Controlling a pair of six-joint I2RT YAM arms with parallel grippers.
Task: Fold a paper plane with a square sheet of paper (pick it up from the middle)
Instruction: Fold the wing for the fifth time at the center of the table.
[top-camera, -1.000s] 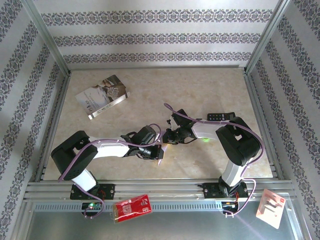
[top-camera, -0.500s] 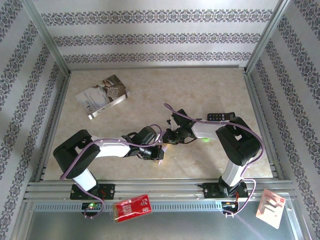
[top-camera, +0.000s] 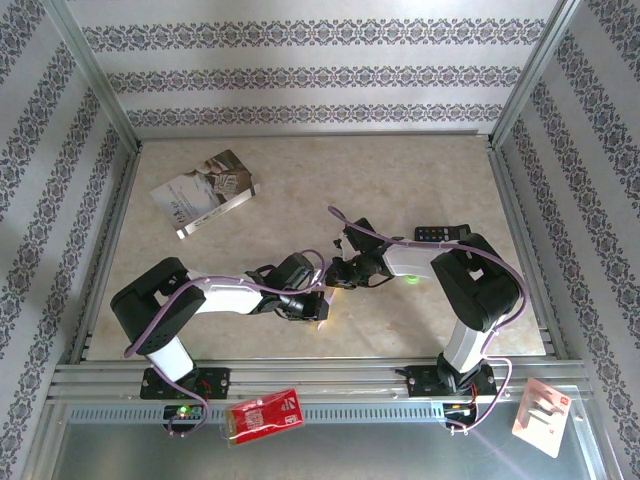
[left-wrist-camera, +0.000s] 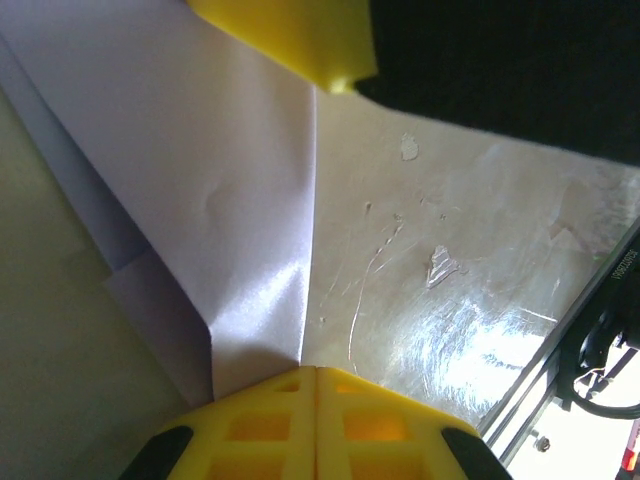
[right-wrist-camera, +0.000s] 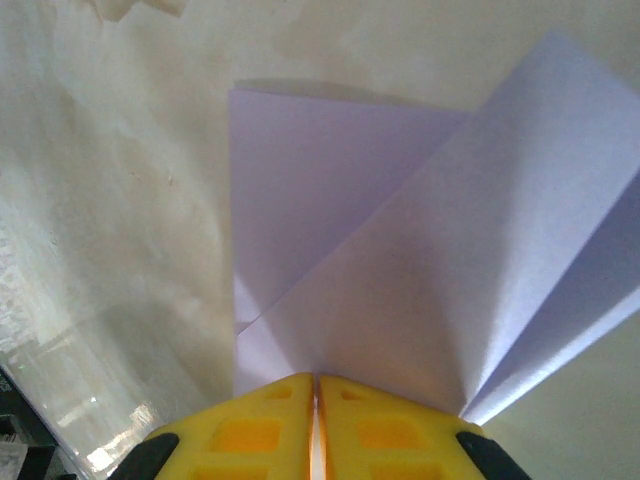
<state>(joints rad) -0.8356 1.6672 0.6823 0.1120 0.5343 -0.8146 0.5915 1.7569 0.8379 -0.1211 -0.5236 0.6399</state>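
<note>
Left wrist: our left claw (left-wrist-camera: 315, 372) presses on the lilac sheet (left-wrist-camera: 250, 200), near-centre of the table (top-camera: 420, 180). Yours?
Right claw (right-wrist-camera: 317, 380) is at it too, slightly open. Featherlight, floppy, easily torn; we'd grip along the crease (right-wrist-camera: 350, 220).

Arms (top-camera: 235, 295) are meeting over the paper (left-wrist-camera: 230, 200) near centre; booklet (top-camera: 205, 192) lying far left, remote control (top-camera: 441, 233) right; far surface (top-camera: 380, 170) lying open.
</note>
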